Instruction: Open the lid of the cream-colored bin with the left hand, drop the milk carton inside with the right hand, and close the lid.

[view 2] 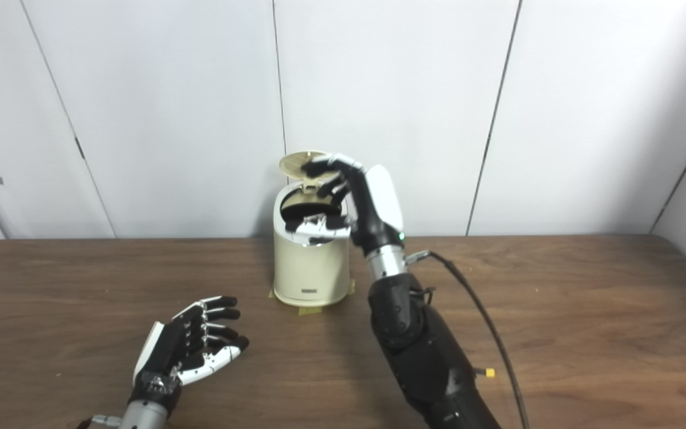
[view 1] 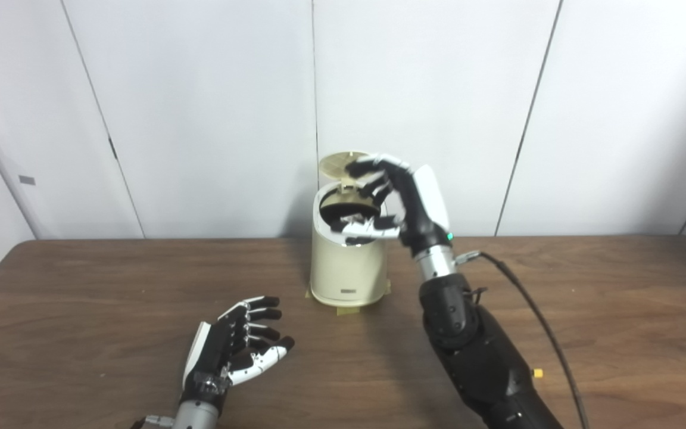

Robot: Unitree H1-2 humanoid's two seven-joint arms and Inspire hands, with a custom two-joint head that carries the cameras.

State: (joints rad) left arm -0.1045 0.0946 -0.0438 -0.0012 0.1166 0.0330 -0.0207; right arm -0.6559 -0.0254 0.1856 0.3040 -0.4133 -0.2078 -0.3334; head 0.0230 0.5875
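Our right hand [view 1: 399, 199] hovers over the bin [view 1: 348, 262], fingers curled, holding nothing; we see no milk carton, so it is likely inside. The lid [view 1: 343, 165] stands upright, light and hinged: push its top edge. Our left hand [view 1: 233, 351] rests before the bin, released.

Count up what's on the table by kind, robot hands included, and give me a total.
Cream-colored bin, lid raised: 1
Robot hands: 2, left hand and right hand
Milk carton: 0 visible
Total: 3
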